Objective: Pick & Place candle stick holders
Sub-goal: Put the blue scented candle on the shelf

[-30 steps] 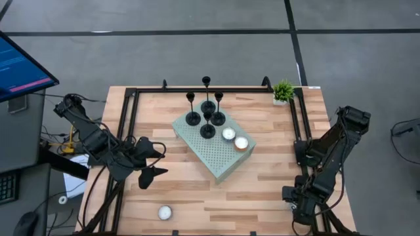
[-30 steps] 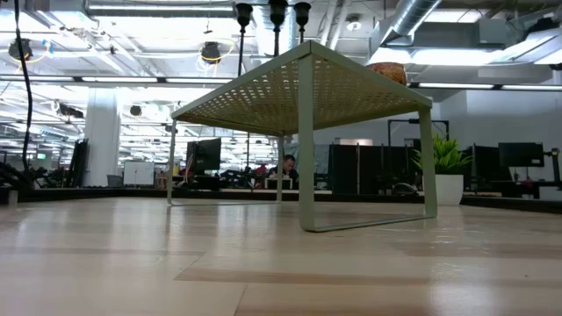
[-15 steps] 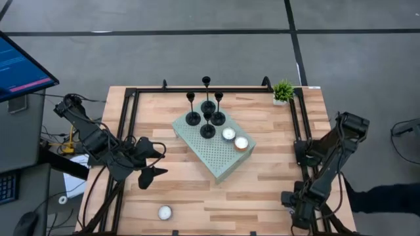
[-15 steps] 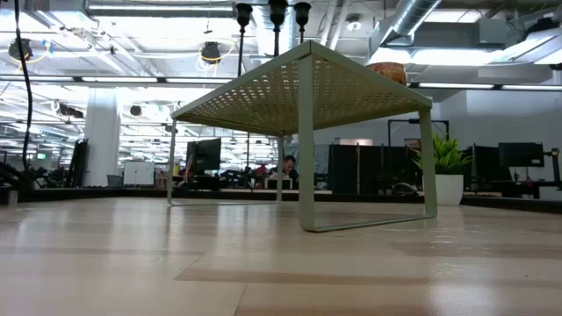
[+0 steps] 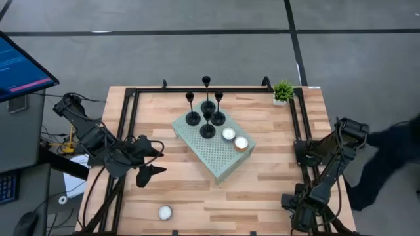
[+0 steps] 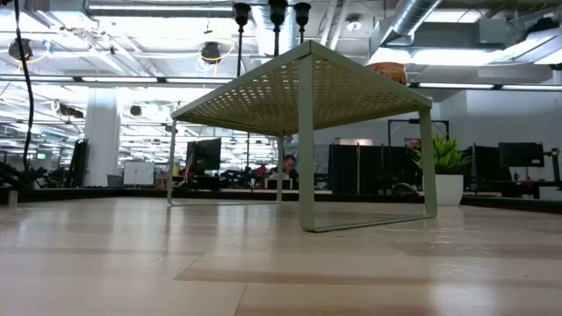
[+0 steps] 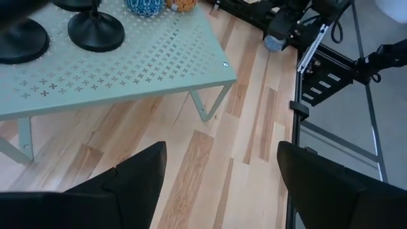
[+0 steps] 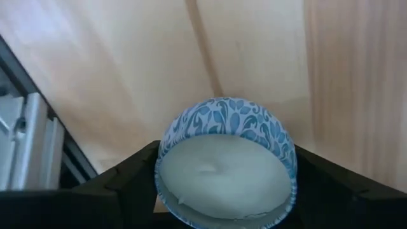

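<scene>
the left gripper [image 5: 149, 160] hangs over bare planks at the 9 o'clock side of the light wooden table [image 5: 262, 190], fingers spread wide with nothing between them. a round white tealight candle [image 5: 164, 212] lies alone toward 7 o'clock, near the front edge. mid-table stands the pale green perforated metal riser [image 5: 213, 157]; the four matte black candle stick holders [image 5: 207, 131] cluster upright on its 11 o'clock end, and two more tealights [image 5: 228, 134] sit just beside them. open wood rings the riser. a small green potted plant [image 5: 283, 91] marks the 1 o'clock corner. the right gripper [image 8: 226, 216], low at 5 o'clock by the black frame rail [image 5: 300, 128], grips a blue-patterned tealight [image 8: 226, 168].
</scene>
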### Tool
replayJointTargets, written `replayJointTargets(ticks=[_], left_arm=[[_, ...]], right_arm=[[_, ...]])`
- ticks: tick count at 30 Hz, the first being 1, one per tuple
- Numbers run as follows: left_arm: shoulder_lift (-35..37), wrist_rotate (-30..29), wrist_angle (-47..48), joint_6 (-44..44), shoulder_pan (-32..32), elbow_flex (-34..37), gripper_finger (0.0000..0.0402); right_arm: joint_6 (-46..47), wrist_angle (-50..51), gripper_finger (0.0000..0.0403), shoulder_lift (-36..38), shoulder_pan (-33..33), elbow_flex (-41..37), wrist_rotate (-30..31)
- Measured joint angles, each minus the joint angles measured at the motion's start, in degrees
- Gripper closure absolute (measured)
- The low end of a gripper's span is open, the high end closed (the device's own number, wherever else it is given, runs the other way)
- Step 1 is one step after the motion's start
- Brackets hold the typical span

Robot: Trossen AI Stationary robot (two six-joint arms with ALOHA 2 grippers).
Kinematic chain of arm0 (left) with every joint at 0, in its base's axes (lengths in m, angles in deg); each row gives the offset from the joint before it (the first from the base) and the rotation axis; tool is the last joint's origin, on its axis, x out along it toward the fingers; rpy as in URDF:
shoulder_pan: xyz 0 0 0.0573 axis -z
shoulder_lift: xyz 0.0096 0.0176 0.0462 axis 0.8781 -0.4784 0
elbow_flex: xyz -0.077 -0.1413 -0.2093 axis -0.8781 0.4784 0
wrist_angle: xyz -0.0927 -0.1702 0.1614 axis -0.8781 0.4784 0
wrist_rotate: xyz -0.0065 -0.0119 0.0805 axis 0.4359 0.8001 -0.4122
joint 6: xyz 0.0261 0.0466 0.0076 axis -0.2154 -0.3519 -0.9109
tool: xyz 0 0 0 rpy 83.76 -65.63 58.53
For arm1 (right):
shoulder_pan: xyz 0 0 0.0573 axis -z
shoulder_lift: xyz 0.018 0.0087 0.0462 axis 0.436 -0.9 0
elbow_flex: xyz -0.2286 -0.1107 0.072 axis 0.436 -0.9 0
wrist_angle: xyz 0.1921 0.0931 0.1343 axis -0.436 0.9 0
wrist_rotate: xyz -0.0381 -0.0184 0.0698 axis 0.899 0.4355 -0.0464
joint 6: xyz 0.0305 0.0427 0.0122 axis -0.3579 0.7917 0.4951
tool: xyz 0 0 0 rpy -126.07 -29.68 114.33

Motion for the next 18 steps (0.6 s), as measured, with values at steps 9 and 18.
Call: replayJointTargets(ticks=[9,18], left_arm=[[0.1,0.0,0.0,-0.5,0.0,0.0,0.0101],[0.1,0.0,0.0,-0.6,0.0,0.0,0.0101]], right_arm=[[-2.2,0.2,0.0125,5.1,6.6,0.3,0.7],[-18.6,15.2,0.0125,10.2,22.0,13.8,4.9]])
